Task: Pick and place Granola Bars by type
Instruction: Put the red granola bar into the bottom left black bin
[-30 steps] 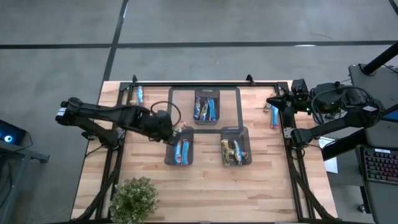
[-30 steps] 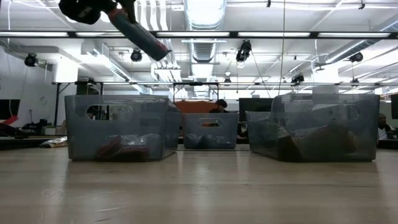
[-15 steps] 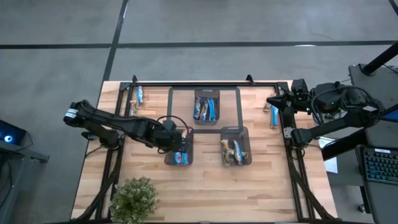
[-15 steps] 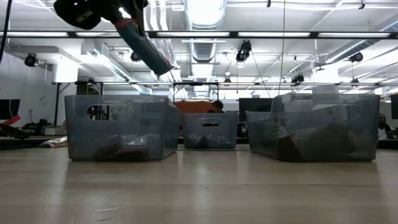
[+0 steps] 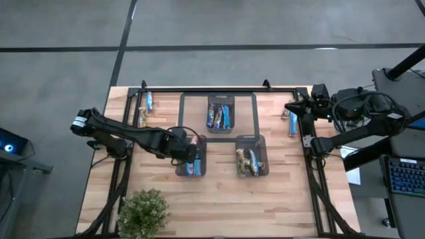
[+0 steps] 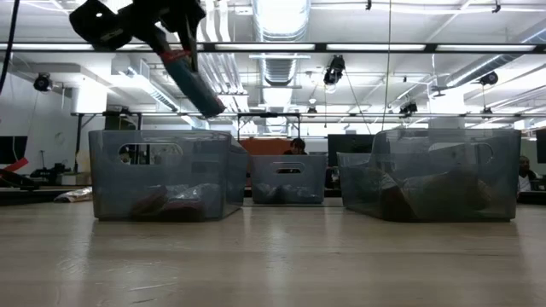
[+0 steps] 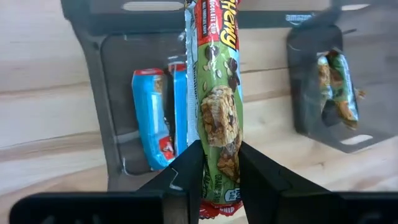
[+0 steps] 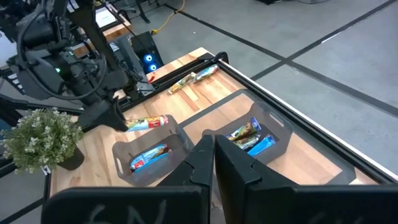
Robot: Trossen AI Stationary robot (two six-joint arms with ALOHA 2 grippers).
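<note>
Left end effector point(image 7: 214, 177) grasps a granola bar point(image 7: 217, 106) above the near-left bin point(image 5: 181, 162) (right end effector point(image 8: 212, 163) clenched, waiting)

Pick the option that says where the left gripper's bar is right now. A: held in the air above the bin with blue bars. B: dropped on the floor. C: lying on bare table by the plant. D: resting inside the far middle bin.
A: in the left wrist view the left gripper is shut on a chewy bar, hanging over the bin that holds blue bars.
</note>
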